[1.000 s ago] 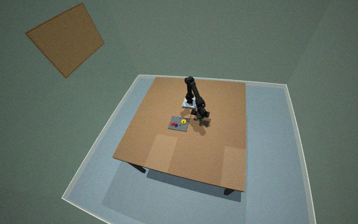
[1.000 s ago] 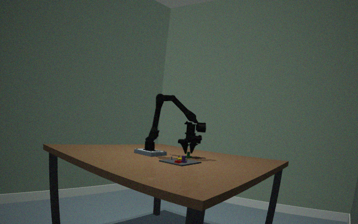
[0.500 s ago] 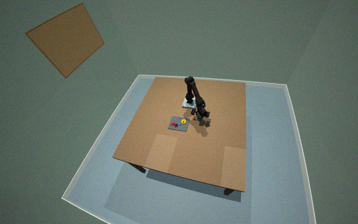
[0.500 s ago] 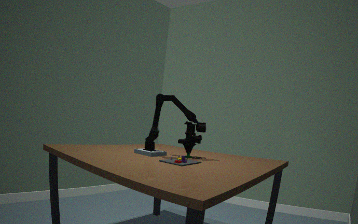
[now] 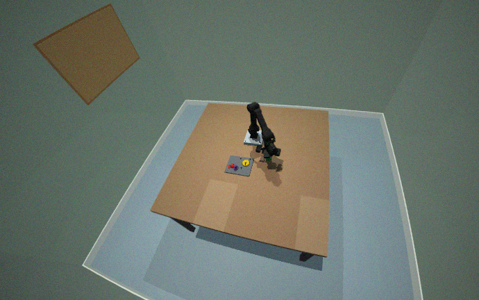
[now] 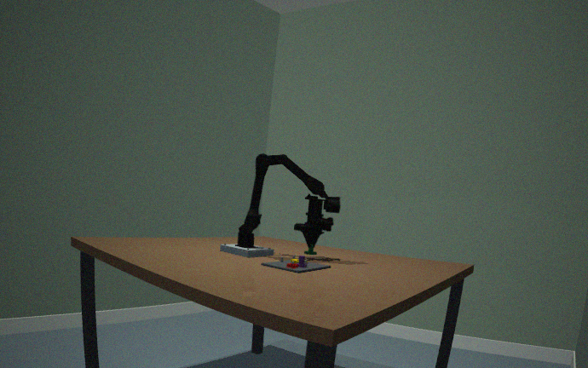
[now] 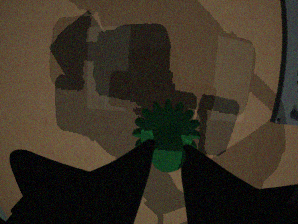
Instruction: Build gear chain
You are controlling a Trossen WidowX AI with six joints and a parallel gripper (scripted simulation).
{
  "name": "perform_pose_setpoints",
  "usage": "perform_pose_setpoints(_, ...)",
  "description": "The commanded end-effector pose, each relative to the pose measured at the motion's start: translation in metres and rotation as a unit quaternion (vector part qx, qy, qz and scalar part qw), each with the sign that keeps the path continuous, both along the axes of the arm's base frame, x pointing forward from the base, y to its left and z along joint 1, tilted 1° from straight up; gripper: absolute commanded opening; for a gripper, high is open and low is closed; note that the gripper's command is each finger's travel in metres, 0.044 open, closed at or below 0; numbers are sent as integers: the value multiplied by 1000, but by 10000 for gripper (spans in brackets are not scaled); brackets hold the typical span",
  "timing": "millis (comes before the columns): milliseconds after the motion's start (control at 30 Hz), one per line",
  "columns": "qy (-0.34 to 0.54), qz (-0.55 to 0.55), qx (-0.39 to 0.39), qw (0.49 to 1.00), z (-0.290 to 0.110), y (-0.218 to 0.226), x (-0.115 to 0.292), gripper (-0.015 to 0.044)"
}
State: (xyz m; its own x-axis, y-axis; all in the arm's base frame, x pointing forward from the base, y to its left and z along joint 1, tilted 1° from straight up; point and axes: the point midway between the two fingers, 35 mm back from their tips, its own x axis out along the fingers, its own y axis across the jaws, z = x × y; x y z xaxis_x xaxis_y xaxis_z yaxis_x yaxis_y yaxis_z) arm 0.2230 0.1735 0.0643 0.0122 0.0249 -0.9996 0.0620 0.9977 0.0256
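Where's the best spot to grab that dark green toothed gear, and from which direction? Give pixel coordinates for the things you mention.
Probably by the narrow upright hub of the dark green toothed gear (image 6: 310, 251) (image 7: 167, 122), from straight above. The hub rises over the wider toothed disc, which lies level, so fingers can pinch its opposite sides. The black gripper (image 6: 310, 247) (image 7: 168, 148) has it that way.

Red gear (image 5: 232, 165) and yellow gear (image 5: 244, 162) on grey board (image 5: 239, 173).

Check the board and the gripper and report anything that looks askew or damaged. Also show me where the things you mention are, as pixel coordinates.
Nothing stands out. The grey board (image 5: 234, 171) (image 6: 272, 266) lies flat, the purple gear (image 5: 235, 167) (image 6: 302, 261) stands upright on it by the red gear (image 5: 232, 165) (image 6: 291, 265), and the gripper (image 6: 310, 247) (image 7: 168, 148) holds the green gear (image 6: 310, 251) (image 7: 167, 125) without visible tilt.
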Motion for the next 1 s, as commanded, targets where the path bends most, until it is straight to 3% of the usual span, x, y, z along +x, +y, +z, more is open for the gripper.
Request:
perform_pose_setpoints(0,-4,2,4,1000,12,1,2,0)
perform_pose_setpoints(967,-4,2,4,1000,77,-1,3,0)
